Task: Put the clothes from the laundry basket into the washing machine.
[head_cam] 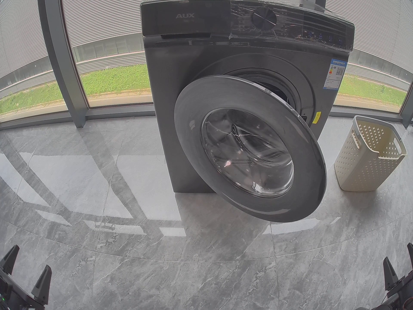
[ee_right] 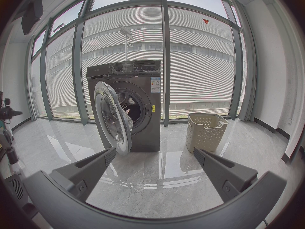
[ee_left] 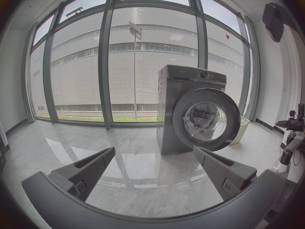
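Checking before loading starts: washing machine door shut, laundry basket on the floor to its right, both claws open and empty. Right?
No: the washing machine door is swung wide open, as the head view shows. The rest holds: laundry basket on the floor to its right, left claw and right claw open and empty.

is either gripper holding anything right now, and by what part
Nothing is held. The left gripper and the right gripper are both open and empty.
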